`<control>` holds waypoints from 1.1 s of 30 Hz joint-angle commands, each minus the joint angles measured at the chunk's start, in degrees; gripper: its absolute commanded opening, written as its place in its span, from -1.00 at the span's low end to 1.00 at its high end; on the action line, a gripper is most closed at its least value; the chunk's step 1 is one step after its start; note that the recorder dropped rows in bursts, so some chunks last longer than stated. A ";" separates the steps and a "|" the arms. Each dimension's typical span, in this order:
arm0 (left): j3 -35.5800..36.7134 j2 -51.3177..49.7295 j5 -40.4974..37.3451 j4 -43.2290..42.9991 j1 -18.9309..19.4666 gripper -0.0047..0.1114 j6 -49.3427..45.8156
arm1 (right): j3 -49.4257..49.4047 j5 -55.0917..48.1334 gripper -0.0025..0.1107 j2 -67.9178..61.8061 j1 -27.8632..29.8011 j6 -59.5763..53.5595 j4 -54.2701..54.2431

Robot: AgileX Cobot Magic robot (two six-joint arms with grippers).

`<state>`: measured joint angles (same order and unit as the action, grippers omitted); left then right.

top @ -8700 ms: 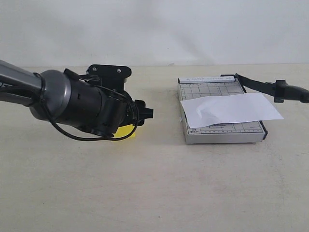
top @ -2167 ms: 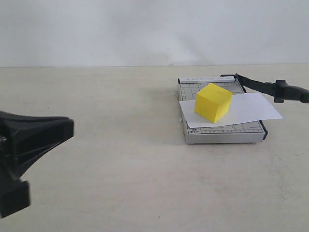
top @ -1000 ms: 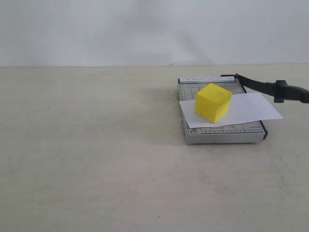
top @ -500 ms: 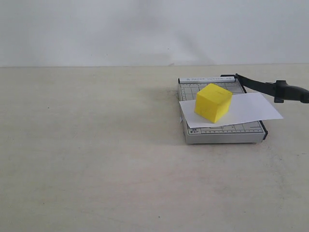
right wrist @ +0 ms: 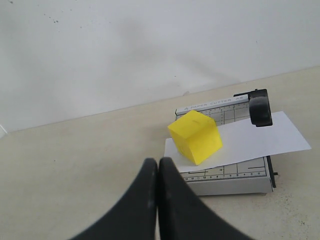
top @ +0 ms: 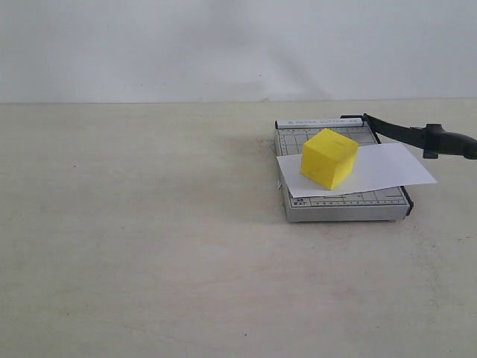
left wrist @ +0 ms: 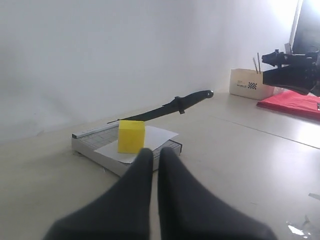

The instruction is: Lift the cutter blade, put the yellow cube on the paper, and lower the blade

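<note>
Both jaw pairs are pressed flat together with nothing between them: left gripper [left wrist: 151, 151] and right gripper [right wrist: 158, 161], each well back from the trimmer [top: 343, 207]. I see the cube [top: 329, 157] resting on the paper [top: 387, 168], toward its left end, one corner facing the exterior cam. Paper lies across the trimmer, overhanging its right side. Blade [top: 402, 133] is raised, handle out past the right edge.

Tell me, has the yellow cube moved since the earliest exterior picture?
Yes. The yellow cube went right in the exterior view: from the table left of the grey trimmer onto the paper lying on it.
</note>
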<state>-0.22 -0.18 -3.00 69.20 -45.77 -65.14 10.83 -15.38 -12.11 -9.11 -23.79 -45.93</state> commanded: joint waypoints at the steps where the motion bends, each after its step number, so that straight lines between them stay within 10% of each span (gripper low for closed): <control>1: 0.22 0.18 -0.01 -17.97 0.20 -0.84 21.86 | -0.15 0.36 -0.96 0.24 -0.09 -0.25 0.13; 11: 0.22 0.18 1.95 -52.77 0.20 -0.84 57.79 | -0.15 0.36 -0.96 0.24 -0.09 -0.25 0.13; 33: 0.22 0.18 2.50 -66.26 0.20 -0.84 71.50 | -0.15 0.36 -0.96 0.24 -0.09 -0.25 0.13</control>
<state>-0.22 -0.18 -1.28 3.36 -45.77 6.34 10.83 -15.38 -12.11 -9.11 -23.79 -45.93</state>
